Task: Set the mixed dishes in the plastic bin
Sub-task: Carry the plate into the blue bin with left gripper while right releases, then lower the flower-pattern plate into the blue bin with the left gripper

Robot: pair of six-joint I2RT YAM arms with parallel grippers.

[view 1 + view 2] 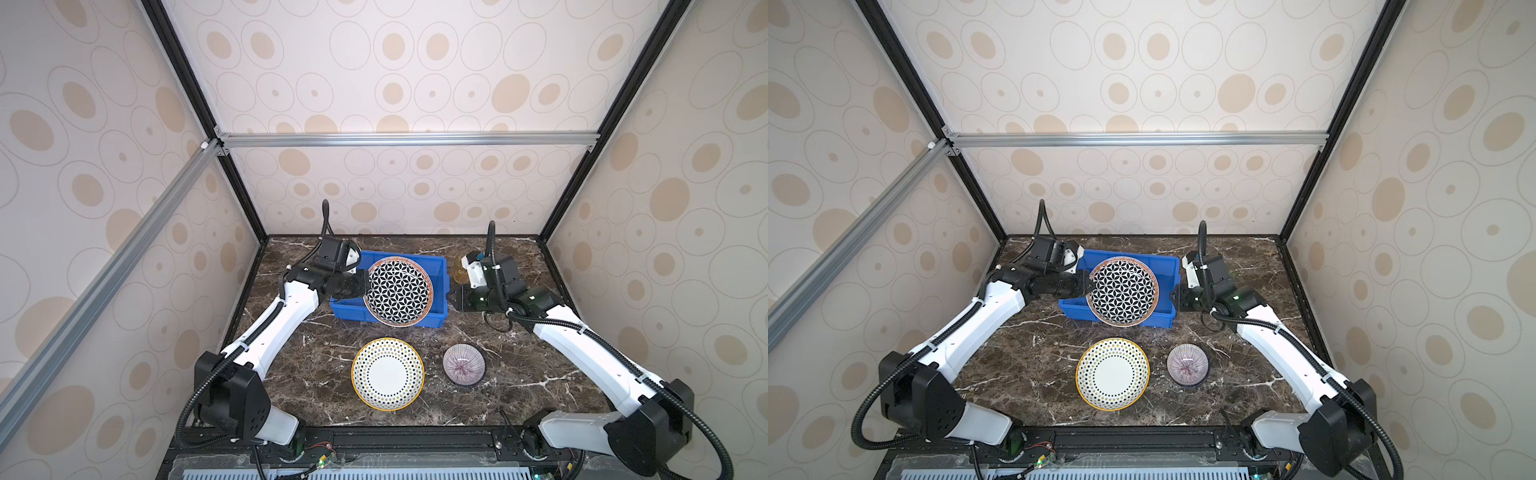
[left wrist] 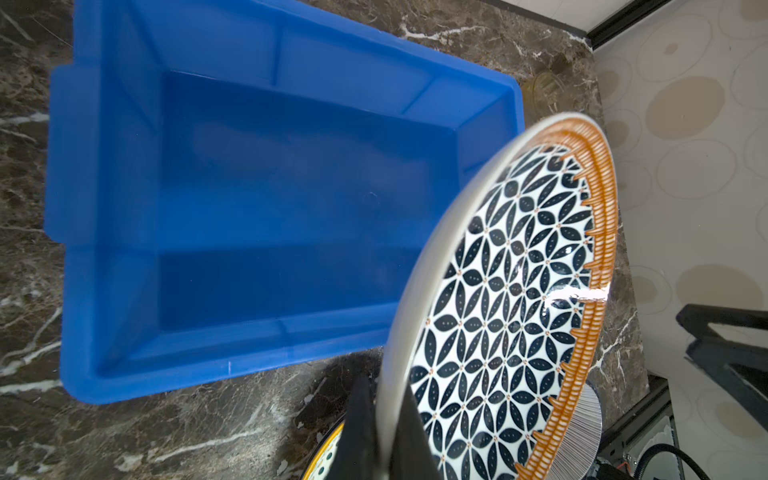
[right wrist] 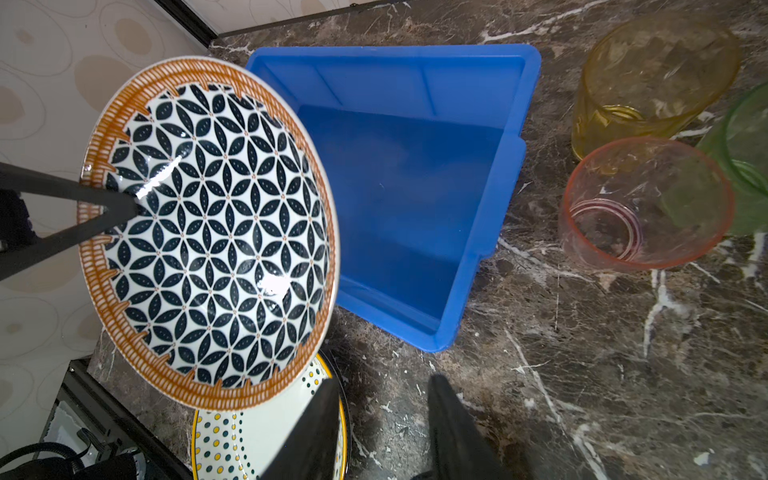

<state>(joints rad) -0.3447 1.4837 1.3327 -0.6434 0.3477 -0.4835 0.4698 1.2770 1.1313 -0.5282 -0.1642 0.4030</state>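
1 dish in hand: lattice plate [image 1: 398, 291], tilted on edge above the plastic bin [image 1: 438, 270], overhanging its front wall.
Left gripper [image 1: 365, 286]: clamped tight on the plate's rim, over the bin's left side.
Right gripper [image 1: 454, 300]: partly open, holding nothing, just beside the bin's right wall.
Step in hand: likely lowering; level the plate, shift it toward the bin's back wall, release low.
Edges: the front lip sits under the plate.
Open room: bin floor bare; dotted plate [image 1: 387, 373] and purple bowl [image 1: 464, 365] lie before the bin; 3 tumblers [image 3: 644, 203] stand beyond its right wall.
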